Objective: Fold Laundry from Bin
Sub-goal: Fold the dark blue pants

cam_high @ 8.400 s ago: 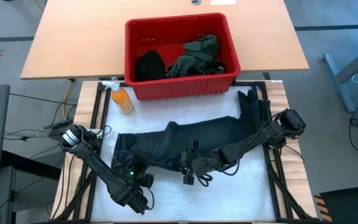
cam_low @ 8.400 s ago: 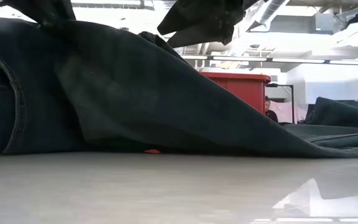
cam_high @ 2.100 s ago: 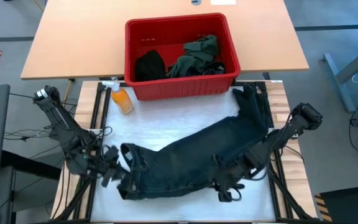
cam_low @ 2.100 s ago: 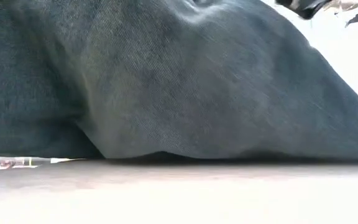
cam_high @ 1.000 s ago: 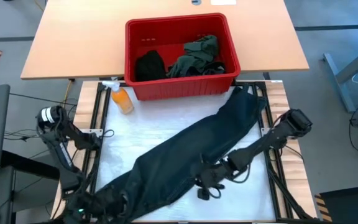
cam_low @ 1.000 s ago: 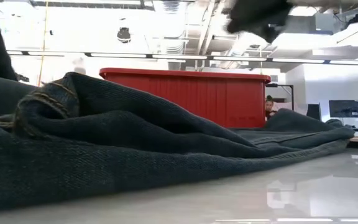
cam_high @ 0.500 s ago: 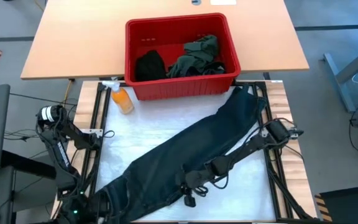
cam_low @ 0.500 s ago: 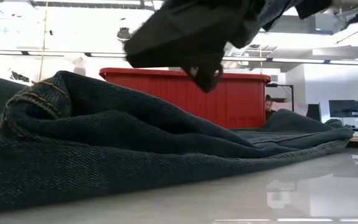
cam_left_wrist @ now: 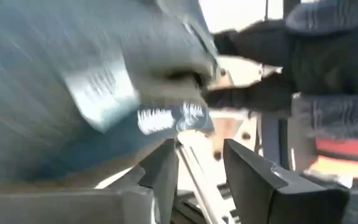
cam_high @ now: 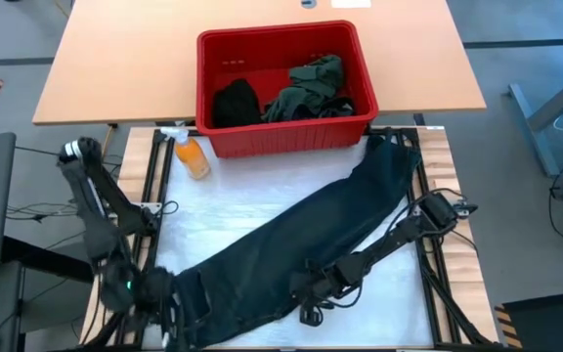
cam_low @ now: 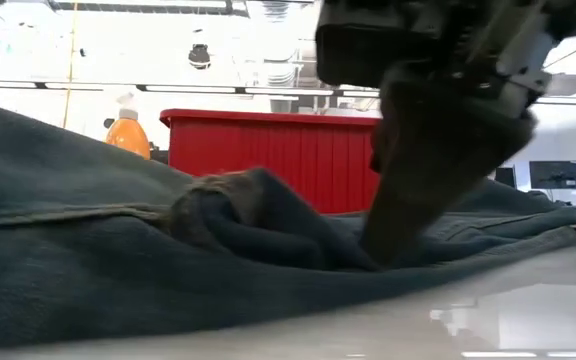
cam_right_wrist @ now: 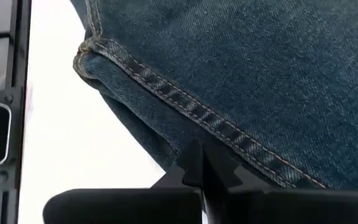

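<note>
Dark denim trousers [cam_high: 311, 225] lie flat on the white table in a slanting band, from the near left to the far right corner. My right gripper [cam_high: 306, 298] is down at their near edge, shut on the cloth [cam_right_wrist: 202, 163]. My left gripper [cam_high: 164, 303] hovers at the near left by the waist end, open [cam_left_wrist: 201, 168], with nothing between its fingers. The red bin [cam_high: 281, 29] stands beyond the table's far edge. In it are a dark olive-green piece [cam_high: 311, 83] and a black cloth [cam_high: 235, 100]. My right gripper pinches the trousers' near edge [cam_right_wrist: 179, 144], just below a stitched seam, between its two shut fingers. The fingers slant down from the table's right side. How many layers they have I cannot tell. The cloth stays on the table around the hold [cam_low: 378, 250].
An orange spray bottle [cam_high: 192, 154] stands at the far left, beside the bin. Bare white table shows at the far left and along the near right. Black frame rails [cam_high: 428, 264] run along both table sides.
My right gripper has sunk onto the trousers' near edge and moved a little toward the table's left. My left gripper has risen from the near left corner, gone toward the far side and turned. The trousers' waist end has bunched up; the leg end at the far right has stayed.
</note>
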### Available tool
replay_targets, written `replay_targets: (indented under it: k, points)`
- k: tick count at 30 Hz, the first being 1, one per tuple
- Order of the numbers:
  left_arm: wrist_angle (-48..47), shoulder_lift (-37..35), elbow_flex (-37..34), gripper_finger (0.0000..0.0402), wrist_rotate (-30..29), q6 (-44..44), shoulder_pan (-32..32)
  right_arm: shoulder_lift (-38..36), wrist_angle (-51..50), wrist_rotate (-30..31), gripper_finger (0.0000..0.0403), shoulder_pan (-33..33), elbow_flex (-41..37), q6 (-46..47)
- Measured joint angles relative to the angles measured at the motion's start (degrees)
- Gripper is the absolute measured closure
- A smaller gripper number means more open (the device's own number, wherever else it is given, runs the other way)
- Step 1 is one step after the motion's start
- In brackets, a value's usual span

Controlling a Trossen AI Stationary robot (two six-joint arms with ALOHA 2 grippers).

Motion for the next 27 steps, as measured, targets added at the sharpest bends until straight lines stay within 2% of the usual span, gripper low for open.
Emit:
replay_targets:
  k: [4, 6, 9, 10, 12, 16, 19, 23, 27]
  points:
    - [-13.7, -7.8, 3.2, 0.0293, -1.0, 2.4, 3.7, 0.0, -1.8, 0.1, 0.0385, 0.6, 0.1, 1.4]
    - [-18.1, -10.6, 4.5, 0.03, -5.9, 3.2, 4.8, 0.0, -2.0, 0.2, 0.0384, 0.6, 0.1, 1.5]
    - [-16.0, -11.2, 4.3, 0.031, -18.4, 8.3, 6.3, 0.1, -1.8, 1.6, 0.0384, 0.5, 0.0, 1.5]
    - [-14.2, -10.4, 3.6, 0.0313, -21.0, 10.2, 7.0, 0.1, -1.7, 2.2, 0.0384, 0.2, 0.0, 1.5]
    - [-9.9, -7.5, 1.5, 0.0319, -22.4, 13.0, 8.8, 0.1, -0.8, 2.7, 0.0384, -0.3, -0.1, 1.5]
    - [6.0, 2.5, -3.2, 0.0328, -17.1, 15.1, 11.6, -0.4, -0.1, 2.2, 0.0384, -1.1, 0.3, 0.0]
    - [16.1, 11.3, -4.9, 0.0333, -9.8, 14.2, 12.1, -4.5, -4.3, 2.7, 0.0384, -1.7, 0.7, -2.7]
    - [17.7, 21.7, -4.6, 0.0342, 0.7, 11.5, 12.1, -13.6, -11.9, 7.4, 0.0385, -3.6, 1.0, -2.1]
    - [16.6, 28.1, -4.5, 0.0351, 10.6, 8.9, 11.2, -20.9, -17.9, 11.6, 0.0385, -7.0, -4.5, 0.4]
